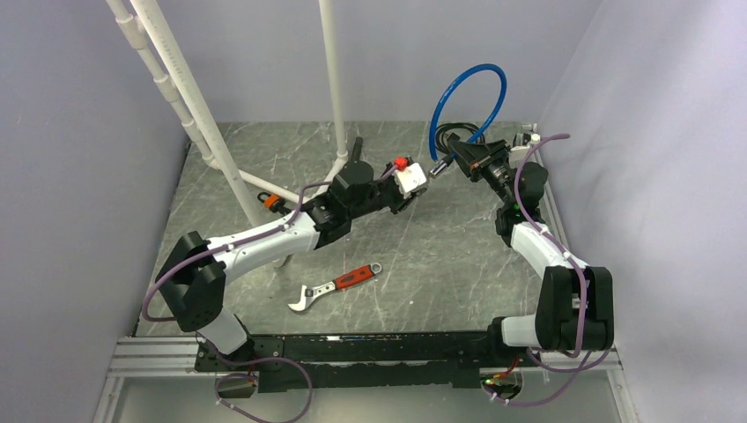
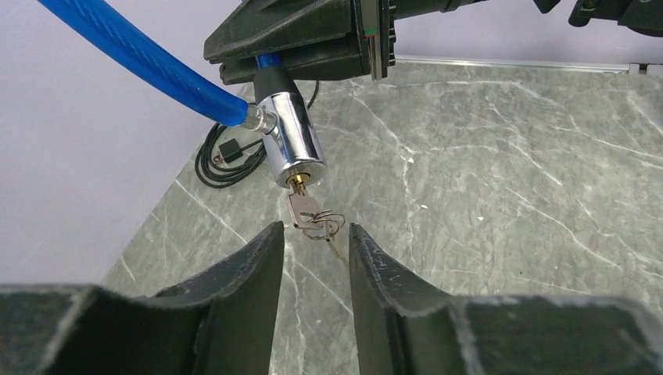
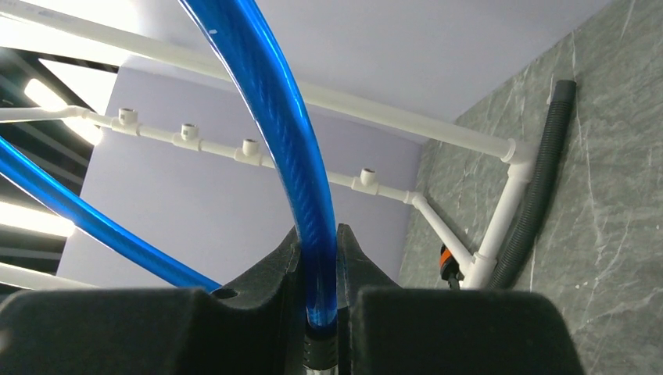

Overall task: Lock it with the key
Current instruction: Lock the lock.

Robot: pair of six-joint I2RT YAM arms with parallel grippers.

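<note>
The blue cable lock (image 1: 471, 92) loops up above the back of the table. Its chrome lock cylinder (image 2: 293, 141) hangs in the air, and the key (image 2: 301, 207) sits in its keyhole with a wire ring (image 2: 327, 227) dangling from it. My left gripper (image 2: 315, 234) is open, its fingertips (image 2: 262, 250) on either side of the ring and just short of the key, touching nothing. My right gripper (image 3: 319, 242) is shut on the blue cable (image 3: 297, 156) right above the cylinder. From above, the left gripper (image 1: 419, 189) faces the cylinder (image 1: 436, 167), which the right gripper (image 1: 456, 159) holds up.
A red-handled wrench (image 1: 335, 285) lies on the marble table (image 1: 423, 264) near the front. A white pipe frame (image 1: 203, 115) with an orange clamp (image 1: 273, 201) stands at the back left. A black corrugated hose (image 3: 539, 180) and a thin black cable coil (image 2: 223, 156) lie by the back wall.
</note>
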